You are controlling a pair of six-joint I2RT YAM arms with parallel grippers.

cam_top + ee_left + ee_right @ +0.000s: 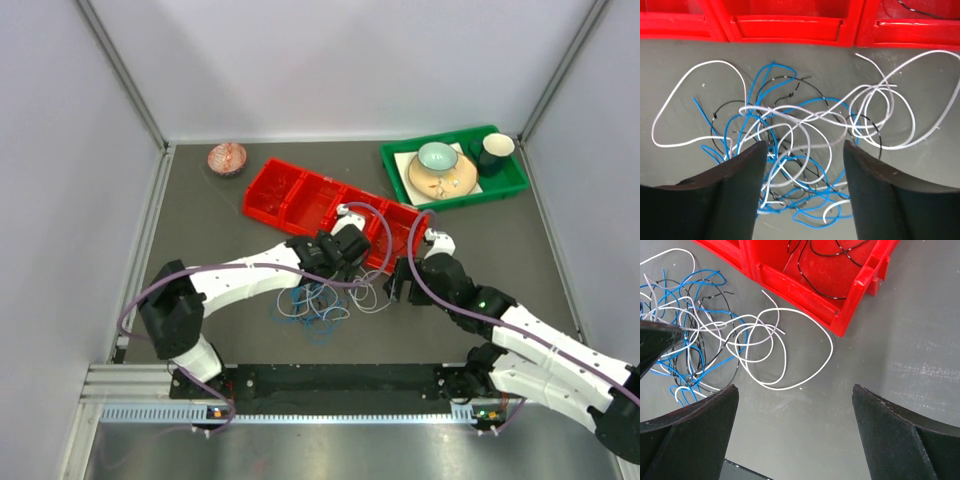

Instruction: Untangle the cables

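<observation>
The cables (320,305) lie in a loose tangle of white, blue and black wires on the dark table, just in front of the red tray (330,205). My left gripper (805,145) hovers over the tangle (790,125) with its jaws apart and nothing pinched between them. My right gripper (794,388) stands open over bare table to the right of the pile, near a large white loop (790,355). A few black cables (830,255) lie inside one tray compartment. From above, the left gripper (330,272) and the right gripper (398,285) flank the pile's far side.
A green tray (510,180) with a plate, a bowl and a dark cup stands at the back right. A small reddish bowl (227,158) sits at the back left. The red tray's front wall (790,25) runs close behind the tangle.
</observation>
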